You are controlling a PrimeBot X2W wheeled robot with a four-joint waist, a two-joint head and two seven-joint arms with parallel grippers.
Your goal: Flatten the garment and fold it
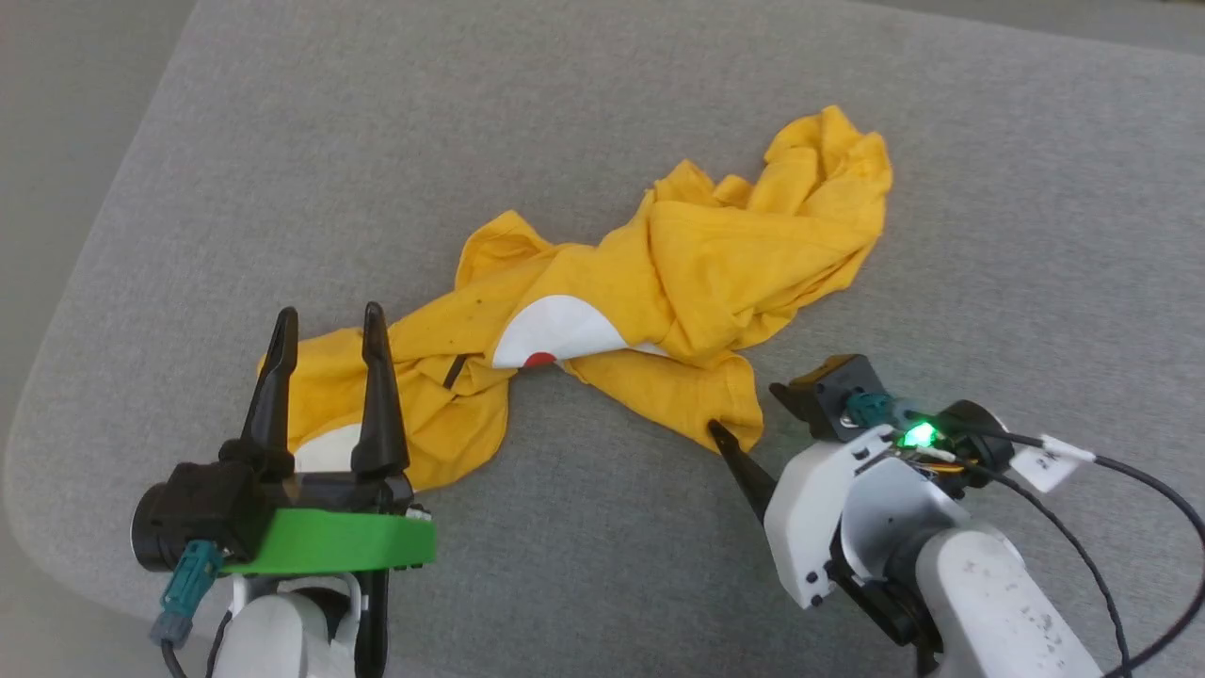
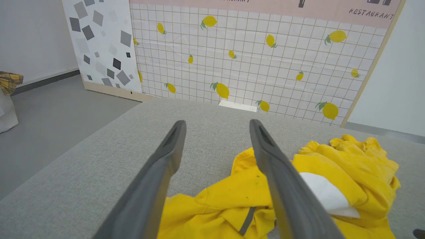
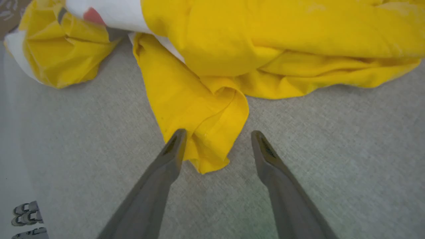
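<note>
Left end: your left gripper (image 1: 329, 315) (image 2: 217, 123) stands over the left end of the shirt (image 1: 697, 273) (image 2: 335, 162). Its jaws are spread wide and nothing is held. You look past the fingers at yellow cloth below them. They do not touch it.

Shirt: it lies on the grey pad (image 1: 282, 141), bunched and twisted into one long band from the near left to the far right. It is neither flat nor folded. The left end is a loose heap with a white patch showing behind the gripper. A dark stripe (image 1: 453, 371) sits just right of that heap. At the narrow waist of the band you see a larger white patch (image 1: 555, 330) with a red dot (image 1: 539, 359) at its lower edge. The right end is the thickest part, piled in deep folds.

Right end: a flap hangs from the near side of the shirt (image 3: 282, 43). Your right gripper (image 3: 218, 133) is set at the tip of this flap, jaws spread wide. The tip lies between the two fingers, against the one on the left of the wrist view and clear of the other. Nothing is clamped. In the head view one dark finger (image 1: 744, 471) meets the flap's edge.
</note>
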